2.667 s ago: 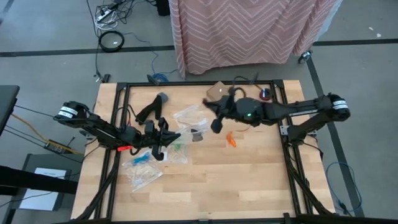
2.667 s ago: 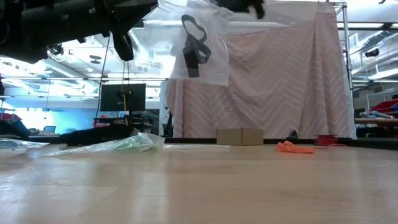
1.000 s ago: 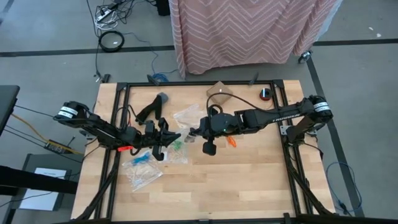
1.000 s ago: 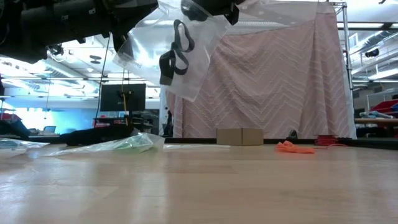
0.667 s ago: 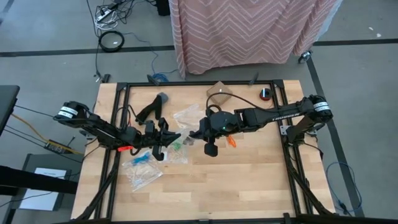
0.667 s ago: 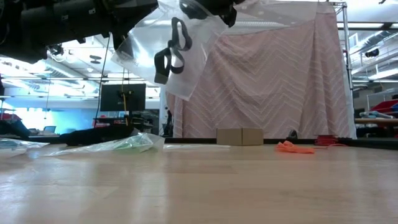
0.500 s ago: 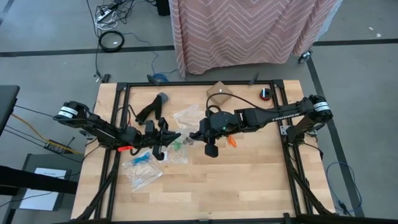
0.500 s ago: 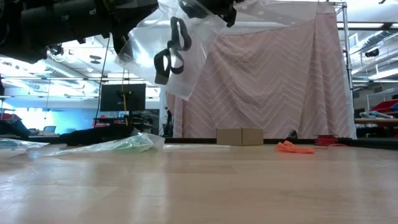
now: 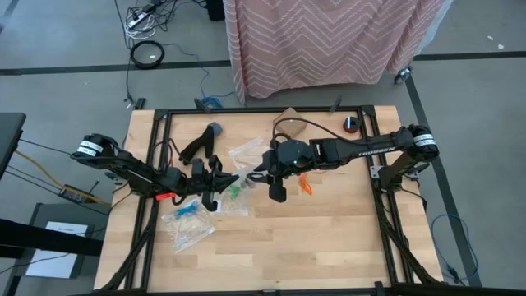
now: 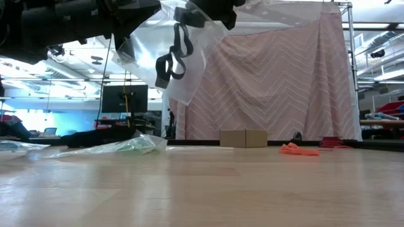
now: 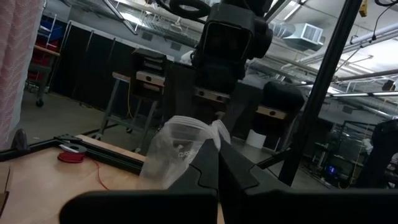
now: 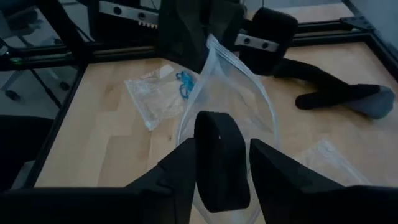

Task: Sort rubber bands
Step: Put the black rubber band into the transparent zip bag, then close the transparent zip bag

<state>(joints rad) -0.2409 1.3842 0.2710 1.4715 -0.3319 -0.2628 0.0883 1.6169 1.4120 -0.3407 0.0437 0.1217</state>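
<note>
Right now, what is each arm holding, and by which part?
The left end effector pinches the clear bag of black bands by its top edge. The right end effector is open at the bag's mouth, gripping nothing.

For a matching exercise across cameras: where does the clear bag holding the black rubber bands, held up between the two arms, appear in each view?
High view: clear bag mid-table, between the left tool and the right tool.
Low view: hanging at upper left of centre, black rubber bands inside.
Left wrist view: centre, pinched by that arm's shut fingers.
Right wrist view: centre, its mouth open.
Shared landmark: the wooden table.
</note>
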